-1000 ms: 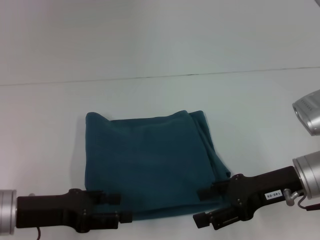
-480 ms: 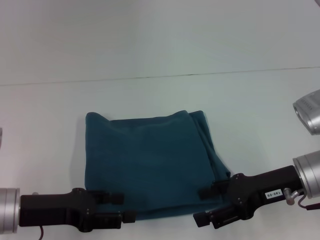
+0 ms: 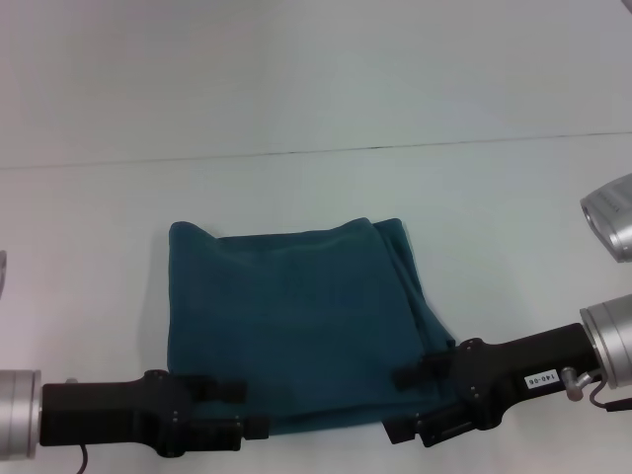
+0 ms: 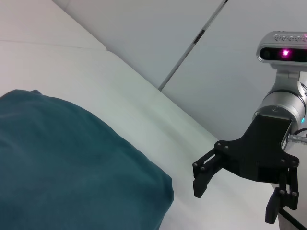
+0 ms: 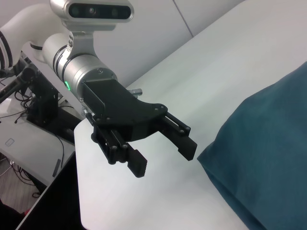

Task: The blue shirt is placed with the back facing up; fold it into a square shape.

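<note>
Beside the folded blue shirt [image 3: 301,321], left gripper [image 3: 242,410] fingers spread, right gripper [image 3: 403,405] fingers spread, both empty.

Only readable mark you've got: a small white sticker [image 3: 540,379] on the right arm's black wrist housing, just behind the right gripper [image 3: 403,405] in the head view. It's printed upside down from that camera; looks like "140-06", but the digits are tiny, so don't trust that reading. Nothing legible on the blue shirt [image 3: 296,316]: plain fabric faces up, no lettering showing. No readable print on the left gripper [image 3: 240,409] or either wrist camera housing.
</note>
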Available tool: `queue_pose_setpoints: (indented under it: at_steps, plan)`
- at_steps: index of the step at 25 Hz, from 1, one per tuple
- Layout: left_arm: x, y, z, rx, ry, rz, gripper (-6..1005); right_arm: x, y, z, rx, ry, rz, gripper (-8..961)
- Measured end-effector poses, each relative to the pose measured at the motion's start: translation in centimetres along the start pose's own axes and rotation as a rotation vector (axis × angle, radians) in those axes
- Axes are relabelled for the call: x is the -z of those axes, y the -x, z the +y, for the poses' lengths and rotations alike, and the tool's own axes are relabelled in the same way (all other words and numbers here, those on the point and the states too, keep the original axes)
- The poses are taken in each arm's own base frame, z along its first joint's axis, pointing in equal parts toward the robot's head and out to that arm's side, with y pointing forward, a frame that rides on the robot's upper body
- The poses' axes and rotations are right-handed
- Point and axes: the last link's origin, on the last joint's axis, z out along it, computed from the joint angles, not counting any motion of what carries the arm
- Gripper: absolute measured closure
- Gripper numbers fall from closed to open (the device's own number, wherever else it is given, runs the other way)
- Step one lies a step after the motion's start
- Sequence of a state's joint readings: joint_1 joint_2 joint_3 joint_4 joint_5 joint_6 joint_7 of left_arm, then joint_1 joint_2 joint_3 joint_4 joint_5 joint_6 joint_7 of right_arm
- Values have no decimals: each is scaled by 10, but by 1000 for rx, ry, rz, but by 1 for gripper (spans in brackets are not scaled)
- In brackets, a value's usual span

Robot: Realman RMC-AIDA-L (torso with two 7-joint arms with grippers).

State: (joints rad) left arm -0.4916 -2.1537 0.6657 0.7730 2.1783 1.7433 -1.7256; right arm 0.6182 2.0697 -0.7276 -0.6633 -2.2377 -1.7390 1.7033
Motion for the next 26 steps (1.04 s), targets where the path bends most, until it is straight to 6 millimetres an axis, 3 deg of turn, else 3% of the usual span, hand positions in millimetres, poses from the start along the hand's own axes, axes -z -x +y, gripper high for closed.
queue_pose_setpoints:
  at_steps: [26]
  plan:
    - [-1, -1, 0, -3, 4, 0, 248, 0, 9, -2, -29, -2, -1, 13]
